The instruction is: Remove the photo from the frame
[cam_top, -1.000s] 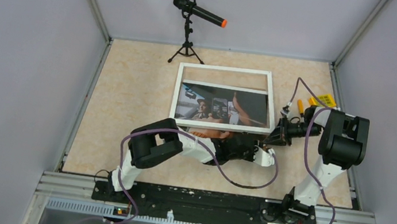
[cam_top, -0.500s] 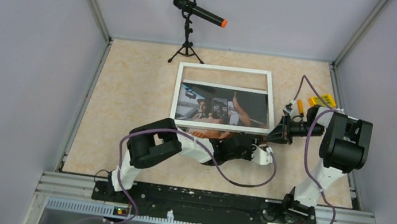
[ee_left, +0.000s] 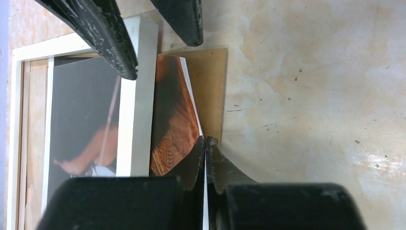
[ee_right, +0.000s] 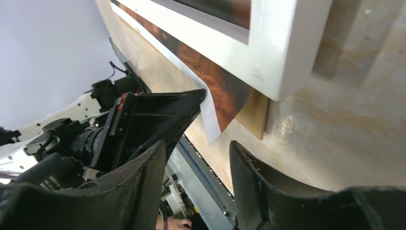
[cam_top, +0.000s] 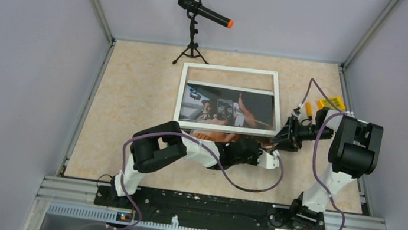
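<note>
The white-rimmed frame (cam_top: 231,69) lies flat at mid-table. The photo (cam_top: 229,109) shows through it, and its orange-brown near strip (ee_left: 170,120) sticks out past the frame's near rim (ee_left: 136,96). A brown backing board (ee_left: 210,81) pokes out under that strip. My left gripper (ee_left: 206,141) is shut on the photo's protruding white edge. My right gripper (ee_right: 197,153) stands open just off the frame's near right corner (ee_right: 268,52), with nothing between its fingers. Its dark fingers (ee_left: 105,33) reach in over the frame in the left wrist view.
A microphone on a small tripod (cam_top: 203,12) stands at the back. Yellow pieces (cam_top: 332,102) lie by the right wall behind the right arm. Grey walls close in three sides; a metal rail (cam_top: 213,208) runs along the near edge.
The left gripper has closed on the photo's protruding edge. The right gripper, shut at the frame's corner before, has opened. The frame has shifted very slightly.
</note>
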### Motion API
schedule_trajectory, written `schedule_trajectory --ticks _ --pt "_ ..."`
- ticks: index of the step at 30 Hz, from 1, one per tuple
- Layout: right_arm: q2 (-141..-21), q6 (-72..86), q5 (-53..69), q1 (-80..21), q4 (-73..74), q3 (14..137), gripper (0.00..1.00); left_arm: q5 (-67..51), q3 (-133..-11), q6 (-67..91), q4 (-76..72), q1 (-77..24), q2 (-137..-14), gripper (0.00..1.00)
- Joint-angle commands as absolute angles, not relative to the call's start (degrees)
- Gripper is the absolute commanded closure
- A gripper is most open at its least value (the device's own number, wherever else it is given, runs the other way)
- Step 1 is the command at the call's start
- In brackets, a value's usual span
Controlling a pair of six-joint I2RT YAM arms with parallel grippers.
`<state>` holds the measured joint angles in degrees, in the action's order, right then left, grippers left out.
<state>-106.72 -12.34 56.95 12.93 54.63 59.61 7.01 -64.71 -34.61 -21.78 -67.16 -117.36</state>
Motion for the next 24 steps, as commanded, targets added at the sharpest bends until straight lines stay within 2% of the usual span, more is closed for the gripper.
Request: schedule_trajectory --ticks 1,5,17,20,22,24 --pt "-105.0 -11.4 53.7 13.4 52.8 59.8 0.48 7.6 -66.3 -33.8 -20.5 -66.0 -116.0 0.99" --pt "-106.5 -11.0 52.9 12.5 52.0 60.2 0.56 6.6 -66.7 -33.8 -20.4 -65.9 -115.9 1.00" --pt "-112.3 -7.8 56.0 8.0 49.3 62.2 0.62 6.1 -67.1 -33.1 -19.7 -65.6 -116.0 1.00" --pt "-112.8 -5.0 56.7 7.5 46.9 62.1 0.79 6.2 -67.1 -32.9 -19.8 -65.6 -115.9 1.00" --pt "-113.2 -5.1 57.1 7.3 47.4 62.7 0.99 6.3 -67.1 -32.6 -20.0 -65.6 -115.7 1.00" --pt "-112.9 -5.9 57.8 7.3 48.6 62.8 1.00 6.7 -67.1 -32.1 -20.5 -65.5 -115.9 0.89"
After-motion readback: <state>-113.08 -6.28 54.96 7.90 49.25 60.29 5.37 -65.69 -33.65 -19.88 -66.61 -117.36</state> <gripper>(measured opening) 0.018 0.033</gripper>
